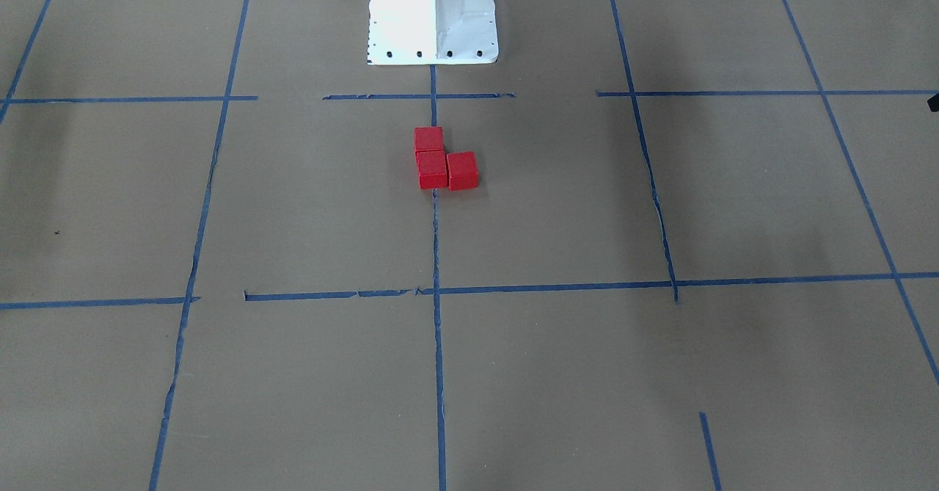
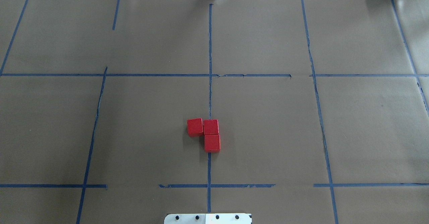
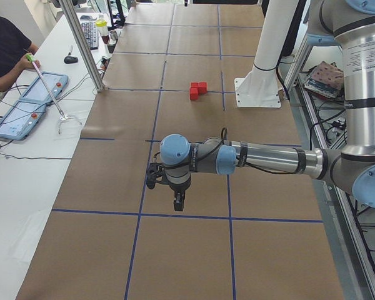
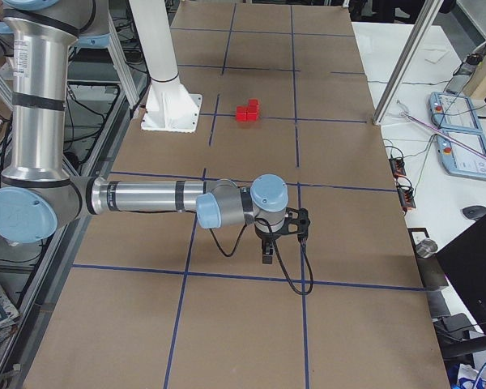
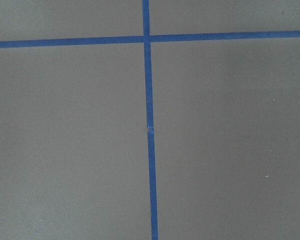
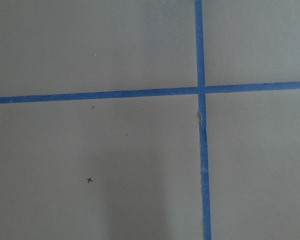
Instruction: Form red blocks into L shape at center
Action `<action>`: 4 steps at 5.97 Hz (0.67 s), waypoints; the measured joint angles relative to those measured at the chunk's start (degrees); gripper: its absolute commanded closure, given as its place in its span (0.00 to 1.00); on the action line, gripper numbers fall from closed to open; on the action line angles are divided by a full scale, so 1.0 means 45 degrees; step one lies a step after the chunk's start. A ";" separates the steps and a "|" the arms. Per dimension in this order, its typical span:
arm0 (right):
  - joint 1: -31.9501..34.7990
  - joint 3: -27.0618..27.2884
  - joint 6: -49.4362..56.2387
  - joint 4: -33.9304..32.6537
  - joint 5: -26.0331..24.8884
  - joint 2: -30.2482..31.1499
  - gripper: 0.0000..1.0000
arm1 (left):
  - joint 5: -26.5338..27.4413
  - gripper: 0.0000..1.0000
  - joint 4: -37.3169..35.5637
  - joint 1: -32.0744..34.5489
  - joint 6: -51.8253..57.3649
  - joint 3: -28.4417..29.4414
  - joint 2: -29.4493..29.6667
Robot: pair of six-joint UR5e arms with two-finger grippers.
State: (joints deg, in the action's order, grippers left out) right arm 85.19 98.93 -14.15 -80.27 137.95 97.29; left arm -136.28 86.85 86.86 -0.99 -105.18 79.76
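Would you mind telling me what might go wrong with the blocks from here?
The side red block sits slightly skewed against the corner block, so the L could be judged untidy.
Fixing that means bringing in the left arm or right arm, which could knock the third block off the centre tape line.

Teach pendant [image 3: 45, 88] near seated operator [image 3: 5, 47]

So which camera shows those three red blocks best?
The overhead exterior view: the red blocks look largest, their L shape plain. Front-facing shows them nearly as well; the side views, tiny and far; the wrist cameras miss them.
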 measured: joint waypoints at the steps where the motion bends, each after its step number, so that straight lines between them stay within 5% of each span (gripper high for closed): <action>1: 0.0030 0.0153 0.0000 -0.0048 0.0018 0.0175 0.00 | -0.0042 0.00 -0.0003 0.0008 -0.0022 -0.0025 -0.0006; 4: -0.0535 0.0505 0.0148 -0.0150 0.0034 0.0493 0.00 | -0.0022 0.00 -0.0152 -0.0026 0.0046 0.0086 0.0060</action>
State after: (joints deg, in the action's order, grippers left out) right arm 82.78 101.20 -13.48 -80.95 138.10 99.51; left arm -136.38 86.17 86.74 -0.79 -104.79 80.03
